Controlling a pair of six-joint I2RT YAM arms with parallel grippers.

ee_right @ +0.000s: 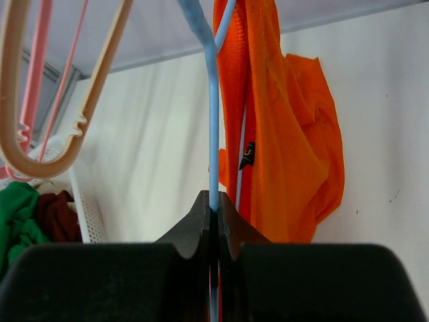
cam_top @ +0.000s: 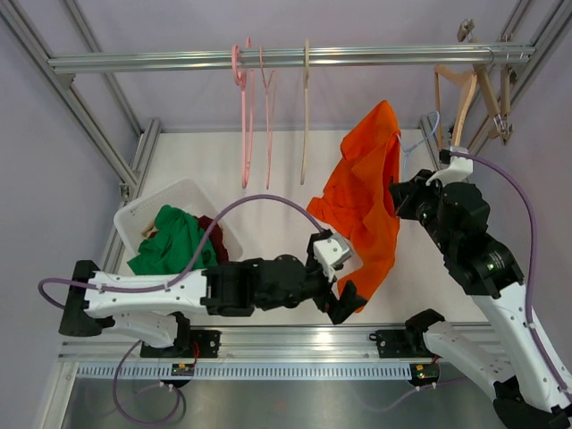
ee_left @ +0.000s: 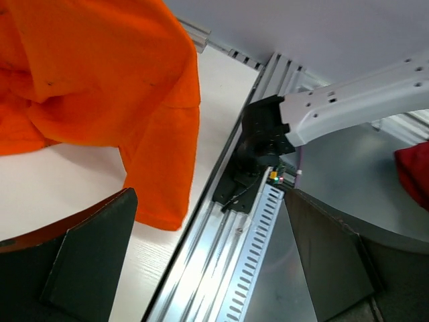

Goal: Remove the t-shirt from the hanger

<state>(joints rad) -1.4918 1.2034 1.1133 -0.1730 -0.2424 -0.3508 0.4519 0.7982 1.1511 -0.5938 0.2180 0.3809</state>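
Orange t-shirt (cam_top: 366,210): hangs crumpled over the tabletop (cam_top: 223,161), right of centre in the overhead view, draped on a thin hanger.
Blue hanger (cam_top: 418,145): from above only a sliver of wire shows, at 1 o'clock of the t-shirt. The right wrist view shows its stem running straight up, with the t-shirt's neck and a small dark label just beside it at 3 o'clock.
Right hand (cam_top: 399,198): at 3 o'clock of the t-shirt from above. Its own camera shows the fingers pressed together on the blue hanger's wire.
Left hand (cam_top: 346,302): at 6 o'clock of the t-shirt, by the lower hem, fingers spread wide apart and holding nothing. Its wrist view shows the hem dangling near one finger; I cannot tell if they touch.
Basket (cam_top: 134,214): white, at 9 o'clock of the left hand, holding a green garment (cam_top: 170,241) and a dark red garment (cam_top: 214,231). The right wrist view catches only its corner.
Rail (cam_top: 286,59): across 12 o'clock, carrying pink hangers (cam_top: 243,116) and a beige hanger (cam_top: 305,107). Wooden hangers (cam_top: 465,89) at its right end show only from above.
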